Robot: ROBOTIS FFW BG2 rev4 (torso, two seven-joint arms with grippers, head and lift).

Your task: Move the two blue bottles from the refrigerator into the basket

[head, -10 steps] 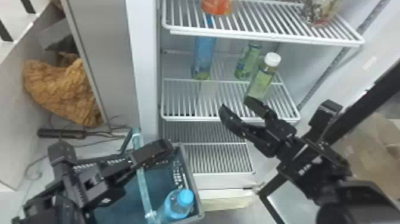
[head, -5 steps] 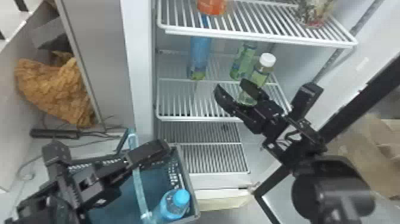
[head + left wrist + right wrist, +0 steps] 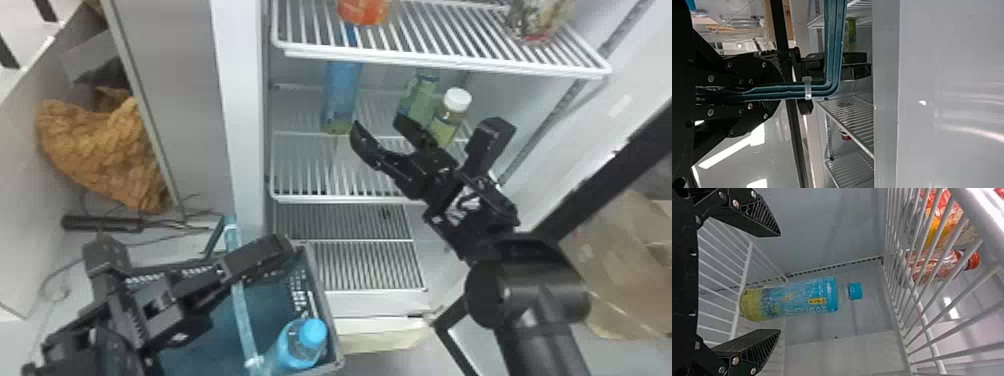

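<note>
My left gripper (image 3: pixel 260 254) is over the basket (image 3: pixel 327 305); in the left wrist view the left gripper (image 3: pixel 774 92) is closed on the basket's teal handle (image 3: pixel 833 43). One blue bottle (image 3: pixel 300 346) is in the basket's near right corner, cap up. The other blue bottle (image 3: pixel 342 95) stands upright on the refrigerator's middle shelf, at the left. My right gripper (image 3: pixel 381 134) is at that shelf's front, to the bottle's right. In the right wrist view the right gripper (image 3: pixel 779 282) has its fingers apart, with the blue bottle (image 3: pixel 797 297) farther in, not touched.
Two green bottles, one with a white cap (image 3: pixel 456 102), stand right of the blue bottle, behind the right gripper. Above hangs a wire shelf (image 3: pixel 440 57) with an orange item (image 3: pixel 365 11). The refrigerator's left side wall (image 3: pixel 240 125) lies beyond the left gripper.
My right gripper has moved leftward, toward the middle shelf and the blue bottle. The left gripper keeps its place at the basket. The head view has shifted slightly.
</note>
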